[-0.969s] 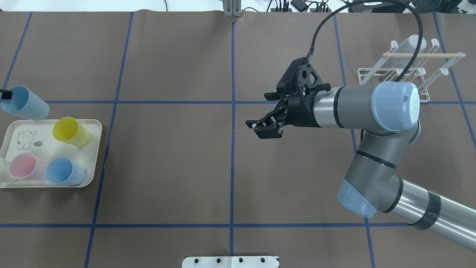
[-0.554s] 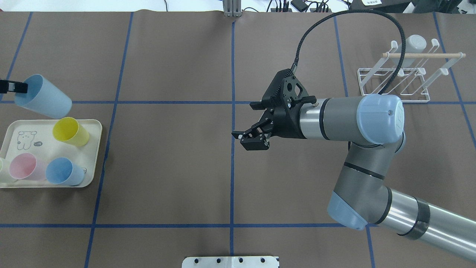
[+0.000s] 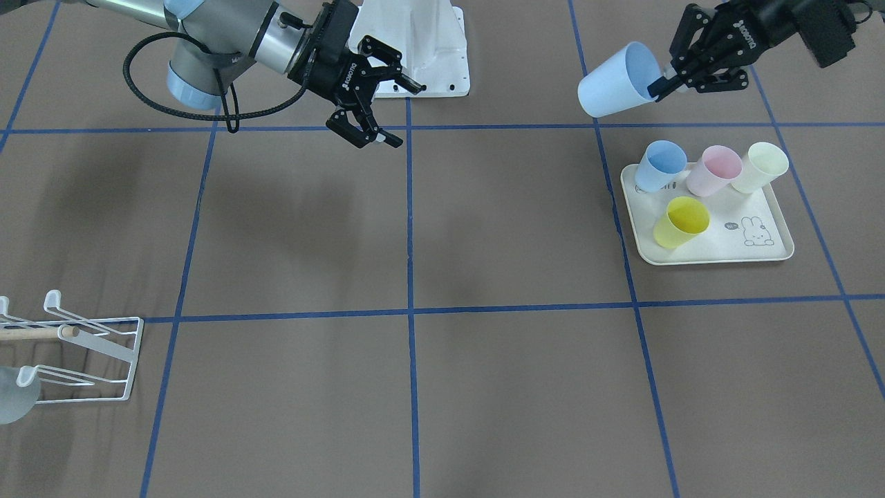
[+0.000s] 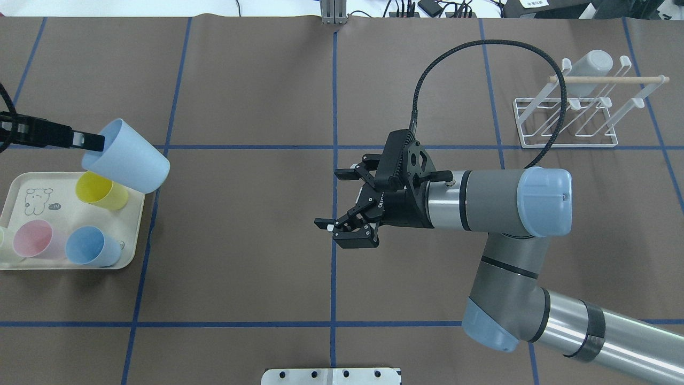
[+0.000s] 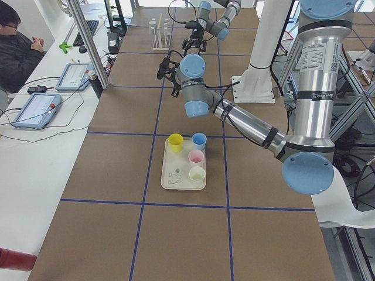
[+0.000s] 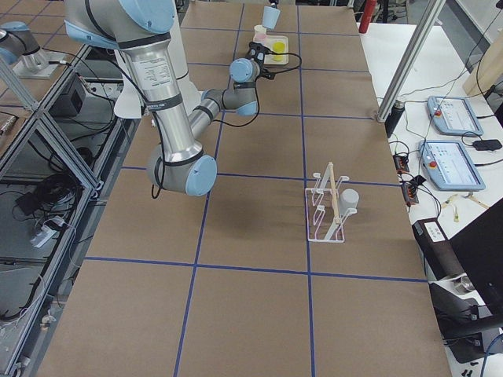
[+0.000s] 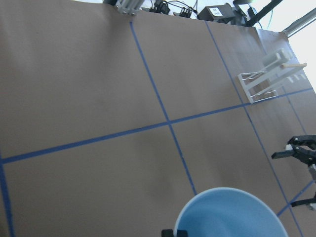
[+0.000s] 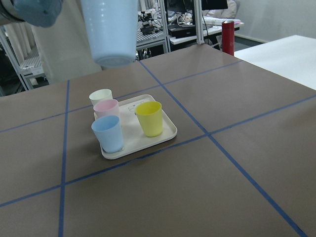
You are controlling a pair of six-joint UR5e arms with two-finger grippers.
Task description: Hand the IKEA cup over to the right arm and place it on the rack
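Note:
The IKEA cup (image 4: 131,159) is light blue and hangs tilted above the tray's far corner, mouth toward the left arm. My left gripper (image 4: 92,142) is shut on its rim, also seen in the front view as the left gripper (image 3: 665,81) on the cup (image 3: 614,90). The cup's rim (image 7: 232,213) fills the bottom of the left wrist view, and its base (image 8: 112,34) shows in the right wrist view. My right gripper (image 4: 329,200) stands open and empty near the table's middle, pointing at the cup. The white wire rack (image 4: 566,124) stands far right.
A cream tray (image 4: 137,214) at the left holds yellow (image 4: 100,188), pink (image 4: 33,238), blue (image 4: 90,246) and pale green cups. A pale grey cup (image 4: 591,66) hangs on the rack. The right arm's black cable (image 4: 481,48) loops over the table.
The left gripper has carried the blue cup rightward, over the tray's corner. The right arm has swung left and toward the robot, its open gripper now nearer the centre line.

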